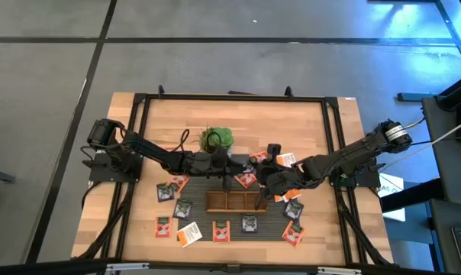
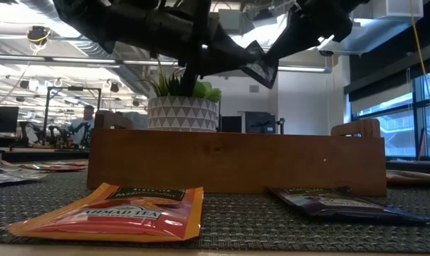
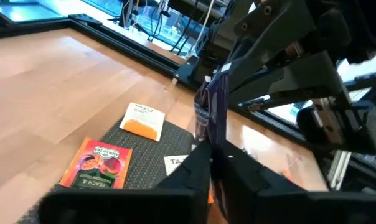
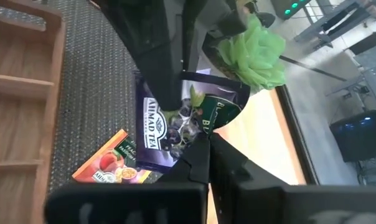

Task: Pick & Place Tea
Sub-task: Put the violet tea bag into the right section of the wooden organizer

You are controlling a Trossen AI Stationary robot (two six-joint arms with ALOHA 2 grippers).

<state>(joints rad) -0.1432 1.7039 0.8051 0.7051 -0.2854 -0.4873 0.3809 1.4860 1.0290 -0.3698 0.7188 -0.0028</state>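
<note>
Both arms reach inward, meeting over the table's middle.
Left gripper [image 1: 232,169] and right gripper [image 1: 255,177] appear closed, fingertips near together.

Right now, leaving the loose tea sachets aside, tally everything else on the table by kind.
End effectors: 2, left end effector and right end effector, both shut on one dark sachet
Wooden tray: 1
Potted plant: 1
Woven mat: 1
Total: 5

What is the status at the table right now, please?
Both grippers, left and right, shut on one purple tea sachet, held above the mat. Wooden tray just below. Nothing in the way.
</note>
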